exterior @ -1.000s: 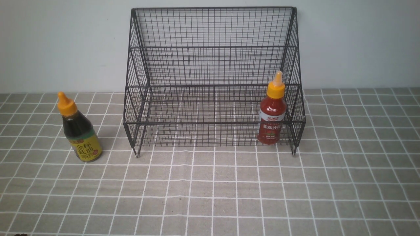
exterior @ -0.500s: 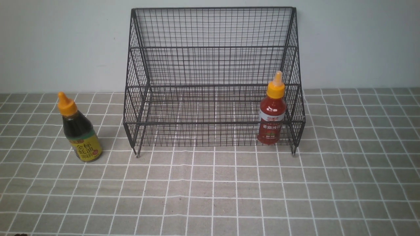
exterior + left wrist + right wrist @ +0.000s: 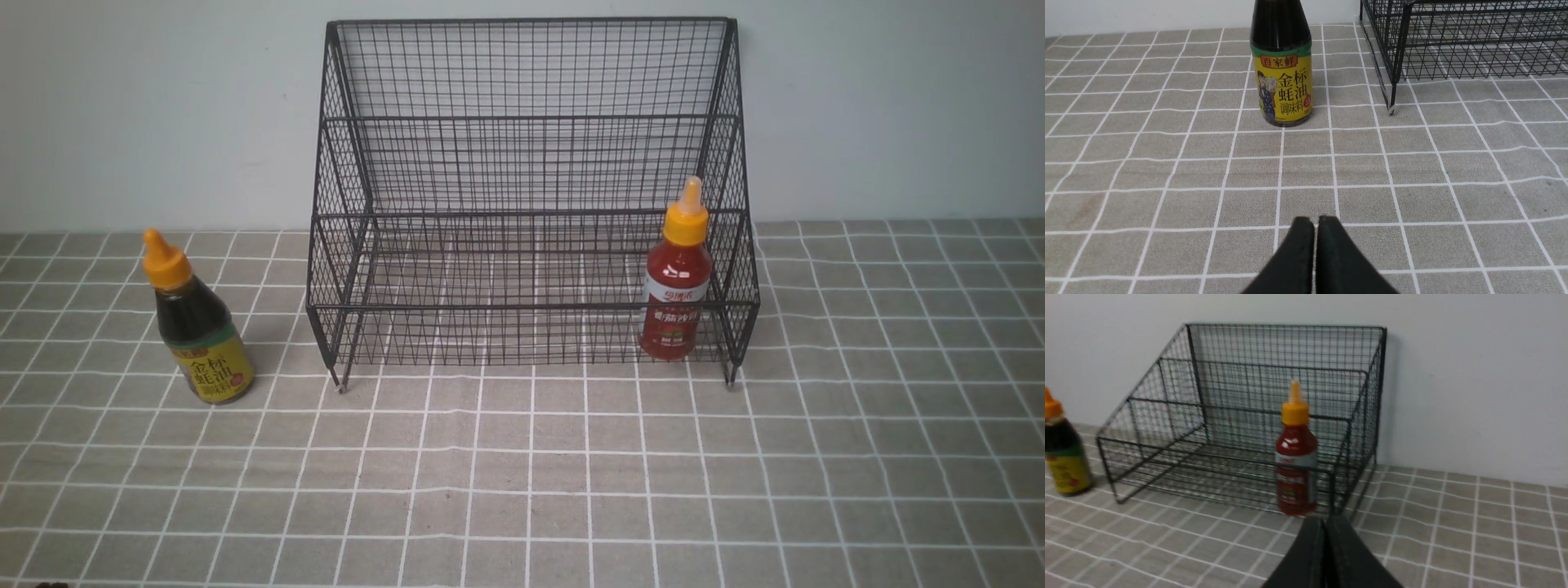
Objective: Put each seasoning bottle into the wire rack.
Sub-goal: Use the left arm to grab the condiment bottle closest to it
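Short of the black wire-mesh stepped rack (image 3: 531,163), above a grey checked cloth (image 3: 522,490), both arms sit low and point toward it. The left gripper (image 3: 1314,222) and right gripper (image 3: 1324,520) have their black tapered jaws pressed together, empty. The dark brown sauce bottle (image 3: 200,327), orange-capped and yellow-labelled, stands left of the rack, apart from it. The slimmer red sauce bottle (image 3: 676,282) stands upright at the rack's right front corner, inside it.

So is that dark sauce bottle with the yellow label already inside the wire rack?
No: the dark sauce bottle stands on the checked cloth, outside the wire rack and to its left.
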`<state>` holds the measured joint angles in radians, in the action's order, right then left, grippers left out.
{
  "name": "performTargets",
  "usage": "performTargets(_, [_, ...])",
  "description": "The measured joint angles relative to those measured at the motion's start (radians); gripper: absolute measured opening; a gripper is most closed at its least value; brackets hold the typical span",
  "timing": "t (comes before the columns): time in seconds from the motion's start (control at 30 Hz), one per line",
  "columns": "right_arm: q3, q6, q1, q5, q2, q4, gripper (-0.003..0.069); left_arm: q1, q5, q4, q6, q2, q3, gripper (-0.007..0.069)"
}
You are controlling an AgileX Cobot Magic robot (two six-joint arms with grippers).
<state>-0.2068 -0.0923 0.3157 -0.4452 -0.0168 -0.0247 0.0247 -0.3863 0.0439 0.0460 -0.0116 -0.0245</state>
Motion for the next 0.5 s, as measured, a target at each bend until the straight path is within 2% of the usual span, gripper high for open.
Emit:
performTargets(0.23, [0.200, 0.000, -0.215, 0.105, 0.018, -0.005, -0.0012, 0.000, 0.000, 0.000, 0.000, 0.000, 0.000, -0.0006])
performTargets(0.5, [0.231, 0.000, -0.255, 0.089, 0.028, -0.006, -0.0012, 0.000, 0.000, 0.000, 0.000, 0.000, 0.000, -0.0006])
